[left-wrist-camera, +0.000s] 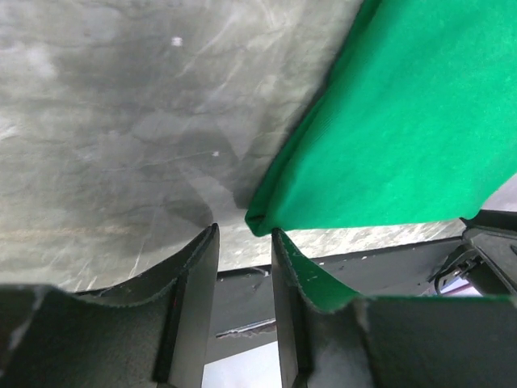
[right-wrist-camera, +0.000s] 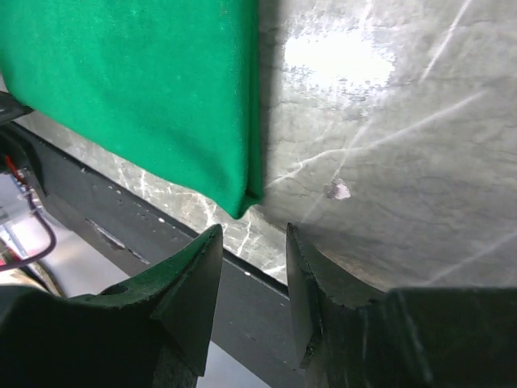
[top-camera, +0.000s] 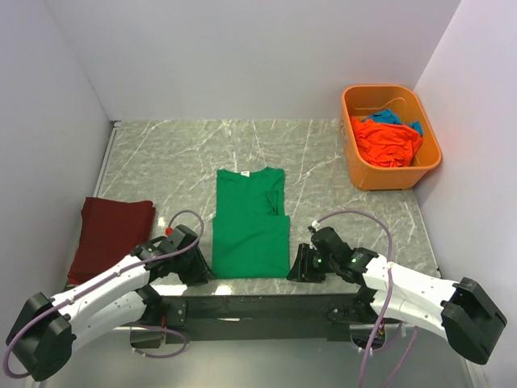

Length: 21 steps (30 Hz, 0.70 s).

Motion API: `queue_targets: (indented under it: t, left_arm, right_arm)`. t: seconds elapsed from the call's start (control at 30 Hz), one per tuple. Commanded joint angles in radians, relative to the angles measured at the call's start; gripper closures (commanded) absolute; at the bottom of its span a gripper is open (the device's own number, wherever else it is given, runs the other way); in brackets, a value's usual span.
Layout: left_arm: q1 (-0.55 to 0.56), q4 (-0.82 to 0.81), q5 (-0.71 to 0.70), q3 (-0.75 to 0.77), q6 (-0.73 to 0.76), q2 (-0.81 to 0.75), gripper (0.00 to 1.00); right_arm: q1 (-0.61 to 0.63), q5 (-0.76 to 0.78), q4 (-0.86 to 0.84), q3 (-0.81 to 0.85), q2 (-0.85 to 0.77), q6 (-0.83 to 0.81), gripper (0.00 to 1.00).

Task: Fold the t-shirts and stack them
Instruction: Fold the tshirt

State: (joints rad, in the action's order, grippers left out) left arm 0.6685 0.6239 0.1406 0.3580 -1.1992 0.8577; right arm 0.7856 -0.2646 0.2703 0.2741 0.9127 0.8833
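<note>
A bright green t-shirt lies flat in the middle of the table, its sides folded in, collar at the far end. My left gripper is open and empty just left of its near left corner. My right gripper is open and empty just right of its near right corner. Neither gripper touches the cloth. A folded dark red t-shirt lies at the left. An orange t-shirt and a blue one lie crumpled in the tub.
A rigid orange plastic tub stands at the far right by the wall. White walls close in the table on the left, back and right. The table's near edge with a dark rail runs just below both grippers.
</note>
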Motion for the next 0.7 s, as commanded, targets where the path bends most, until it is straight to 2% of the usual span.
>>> queue_targets:
  t: [0.0,0.4,0.67]
  left_arm:
    - [0.014,-0.088,0.027,-0.013,-0.019,-0.003,0.62]
    - [0.036,-0.116,-0.027,-0.045,-0.033,-0.014,0.62]
    - [0.036,-0.115,-0.044,-0.053,-0.04,-0.086,0.57]
  right_arm:
    - [-0.003,-0.03,-0.046,-0.021,0.008,0.02,0.55]
    - [-0.003,-0.032,-0.118,-0.055,0.034,0.051,0.55]
    - [-0.003,-0.027,-0.149,-0.065,0.061,0.06,0.56]
